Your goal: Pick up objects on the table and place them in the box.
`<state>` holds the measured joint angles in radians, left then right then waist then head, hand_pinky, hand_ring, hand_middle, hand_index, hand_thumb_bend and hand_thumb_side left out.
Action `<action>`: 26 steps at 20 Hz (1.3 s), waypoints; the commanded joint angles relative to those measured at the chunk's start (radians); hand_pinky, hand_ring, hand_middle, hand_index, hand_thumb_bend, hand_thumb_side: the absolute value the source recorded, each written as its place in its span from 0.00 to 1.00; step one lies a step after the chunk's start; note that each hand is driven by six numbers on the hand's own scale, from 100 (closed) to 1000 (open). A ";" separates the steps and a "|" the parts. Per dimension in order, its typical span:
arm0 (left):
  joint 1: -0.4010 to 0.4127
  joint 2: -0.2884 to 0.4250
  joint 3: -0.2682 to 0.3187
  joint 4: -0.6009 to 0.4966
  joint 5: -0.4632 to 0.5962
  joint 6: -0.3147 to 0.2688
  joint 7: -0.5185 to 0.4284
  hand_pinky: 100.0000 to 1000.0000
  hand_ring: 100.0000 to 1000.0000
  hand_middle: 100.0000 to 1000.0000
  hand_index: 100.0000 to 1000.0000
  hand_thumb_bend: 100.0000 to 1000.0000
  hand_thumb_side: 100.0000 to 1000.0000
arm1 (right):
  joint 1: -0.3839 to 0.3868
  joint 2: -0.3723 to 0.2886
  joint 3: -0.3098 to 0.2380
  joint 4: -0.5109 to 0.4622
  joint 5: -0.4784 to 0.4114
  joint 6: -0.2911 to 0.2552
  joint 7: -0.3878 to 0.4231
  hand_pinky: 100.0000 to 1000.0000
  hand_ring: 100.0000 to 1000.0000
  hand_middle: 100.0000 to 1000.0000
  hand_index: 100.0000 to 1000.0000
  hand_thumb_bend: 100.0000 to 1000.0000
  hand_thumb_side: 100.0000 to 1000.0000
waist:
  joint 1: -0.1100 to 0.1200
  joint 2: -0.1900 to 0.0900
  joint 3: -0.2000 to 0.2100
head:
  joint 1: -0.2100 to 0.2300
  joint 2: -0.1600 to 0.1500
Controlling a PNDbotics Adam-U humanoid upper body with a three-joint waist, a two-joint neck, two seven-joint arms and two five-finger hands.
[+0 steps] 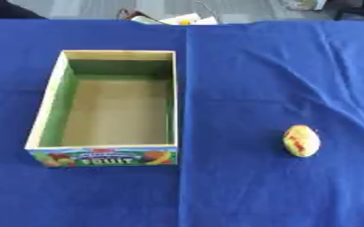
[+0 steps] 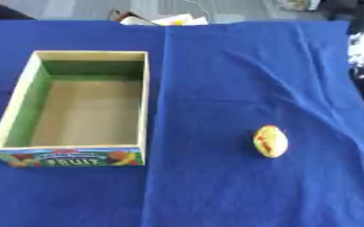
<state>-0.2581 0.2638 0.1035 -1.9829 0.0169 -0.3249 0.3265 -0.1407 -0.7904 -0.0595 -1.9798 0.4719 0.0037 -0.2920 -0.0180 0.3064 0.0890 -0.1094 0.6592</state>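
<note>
Box (image 1: 107, 106): open-topped, nothing inside, on the left of the blue bench (image 1: 239, 190).
Yellow-red fruit (image 1: 302, 140): lying well right of it.
Robot hand: an arm shows at the right edge, both hands wide open.

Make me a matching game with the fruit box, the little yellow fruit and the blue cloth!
Things:
1. open wooden box with a FRUIT label
2. small yellow fruit with red streaks
3. blue tablecloth

Descriptions:
A. lies alone to the right of the box
B. covers the whole table
C. has nothing inside, green inner walls

Pairs: 1-C, 2-A, 3-B
</note>
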 commanded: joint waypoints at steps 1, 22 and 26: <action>-0.005 0.026 0.005 -0.017 0.002 0.001 -0.002 0.58 0.80 0.82 0.86 0.00 1.00 | 0.009 -0.126 0.029 -0.020 0.071 0.055 0.137 0.82 0.73 0.79 0.92 0.00 0.99 | -0.001 -0.023 -0.001 | -0.001 0.010; -0.004 0.031 -0.004 -0.017 0.006 0.003 -0.013 0.57 0.80 0.82 0.86 0.00 1.00 | -0.035 -0.366 0.169 -0.020 -0.134 0.184 0.561 0.85 0.79 0.78 1.00 0.08 0.81 | -0.007 -0.022 0.010 | -0.019 0.008; -0.005 0.029 -0.006 -0.017 0.007 0.004 -0.017 0.57 0.80 0.82 0.86 0.00 1.00 | -0.043 -0.381 0.192 -0.020 -0.173 0.233 0.596 0.86 0.80 0.80 1.00 0.17 0.86 | -0.008 -0.020 0.013 | -0.024 0.006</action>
<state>-0.2559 0.2724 0.0972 -1.9829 0.0174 -0.3204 0.3133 -0.1743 -1.1251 0.1375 -1.9853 0.3151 0.2235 0.2950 -0.0261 0.3009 0.1016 -0.1283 0.6667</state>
